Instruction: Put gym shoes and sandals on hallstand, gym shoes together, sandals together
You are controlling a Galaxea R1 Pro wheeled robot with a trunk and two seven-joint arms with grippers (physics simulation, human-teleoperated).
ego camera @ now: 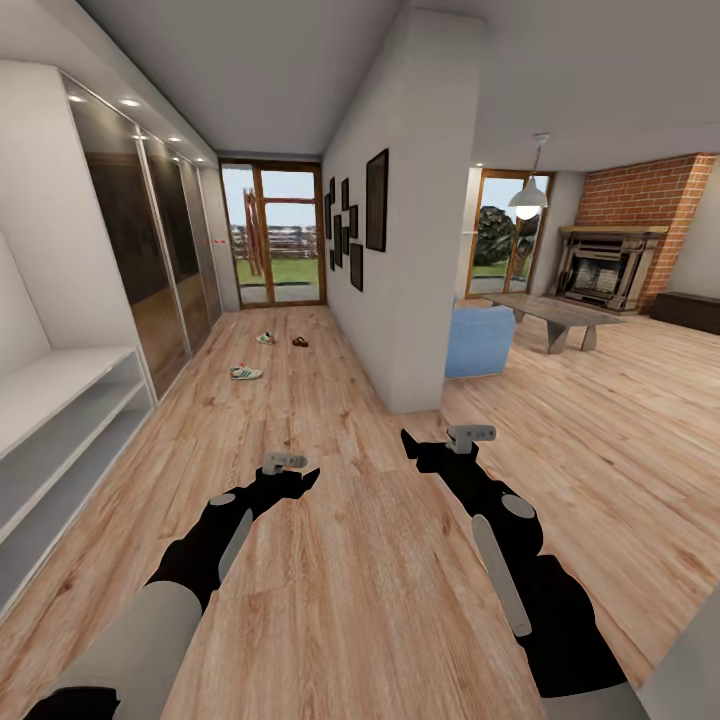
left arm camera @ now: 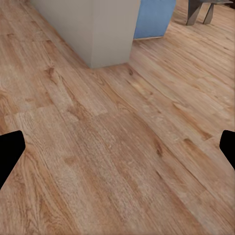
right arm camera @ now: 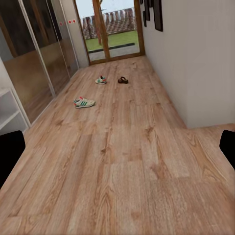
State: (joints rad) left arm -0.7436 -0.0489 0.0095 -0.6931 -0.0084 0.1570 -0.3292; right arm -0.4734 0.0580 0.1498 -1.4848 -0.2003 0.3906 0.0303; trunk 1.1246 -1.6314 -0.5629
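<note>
Far down the corridor floor lie the two gym shoes, white with green stripes: the nearer one and another farther back. One dark brown sandal rests beside the far shoe. The pale grey hallstand stands along the left wall. My left gripper and right gripper hover over bare planks, both open and holding nothing, well short of the shoes.
A white wall corner juts out on the right of the corridor, with a blue sofa behind it. Glass wardrobe doors line the left wall. A glazed door closes the far end.
</note>
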